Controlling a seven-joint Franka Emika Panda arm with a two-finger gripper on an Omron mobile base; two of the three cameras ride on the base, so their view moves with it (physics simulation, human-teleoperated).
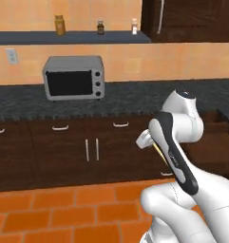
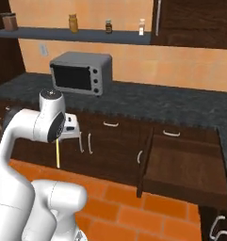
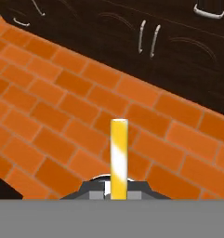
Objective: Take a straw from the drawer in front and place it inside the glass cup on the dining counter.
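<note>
My gripper (image 3: 118,191) is shut on the straw (image 3: 118,153), a thin pale yellow stick that points away from the hand over the orange floor. From the right base the straw (image 2: 57,154) hangs straight down from the gripper (image 2: 59,139), in front of the dark cabinets. From the left base a short piece of the straw (image 1: 157,150) shows beside the forearm, under the gripper (image 1: 148,142). The drawer (image 2: 183,164) stands pulled open to the right of the arm, and its wooden inside (image 1: 214,130) shows behind the arm. The glass cup and the dining counter are out of view.
A grey toaster oven (image 1: 74,77) sits on the black speckled counter (image 1: 135,97). Jars stand on the shelf (image 2: 86,34) above. Dark cabinet doors with silver handles (image 1: 91,149) face me across the orange tiled floor (image 1: 63,213). The open drawer's front (image 2: 144,162) juts out over the floor.
</note>
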